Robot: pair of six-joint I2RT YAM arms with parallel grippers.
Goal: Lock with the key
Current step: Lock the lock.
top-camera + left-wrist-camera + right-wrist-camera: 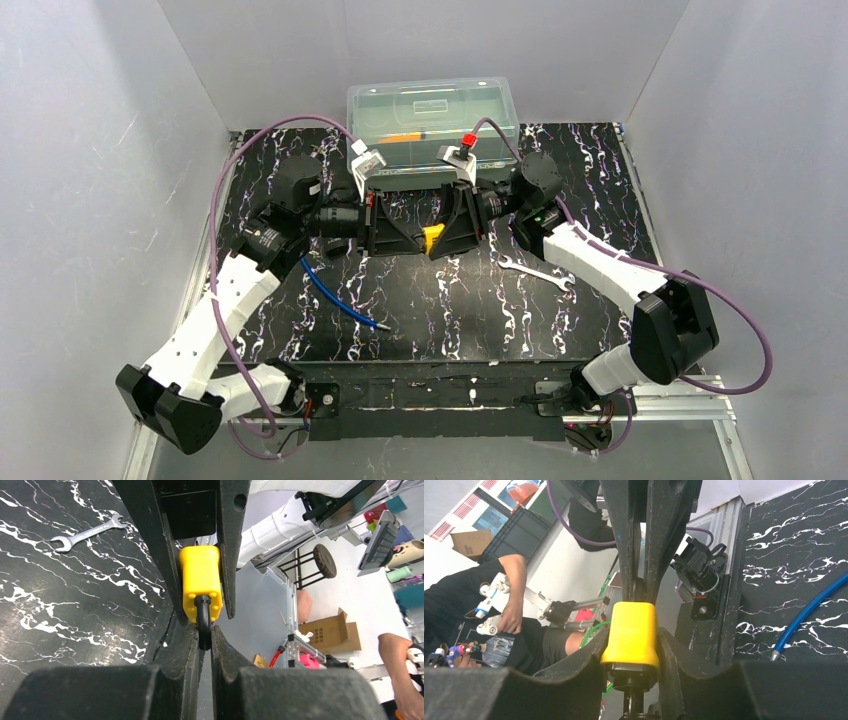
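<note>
A small yellow padlock [432, 238] is held in the air between both grippers, above the middle of the table. My left gripper [203, 635] is shut on its black shackle [203, 620]. My right gripper [632, 645] is shut on the yellow body [632, 630]; its fingers [231, 545] flank the body in the left wrist view. A dark stem [632, 702] sticks out of the padlock's black bottom end towards my right palm; I cannot tell whether it is the key. No silvery key shows elsewhere.
A silver open-ended wrench [537, 272] lies on the black marbled table [450, 320], right of the grippers. A blue cable [335, 295] lies at the front left. A clear plastic box [432, 120] stands at the back edge, behind the grippers.
</note>
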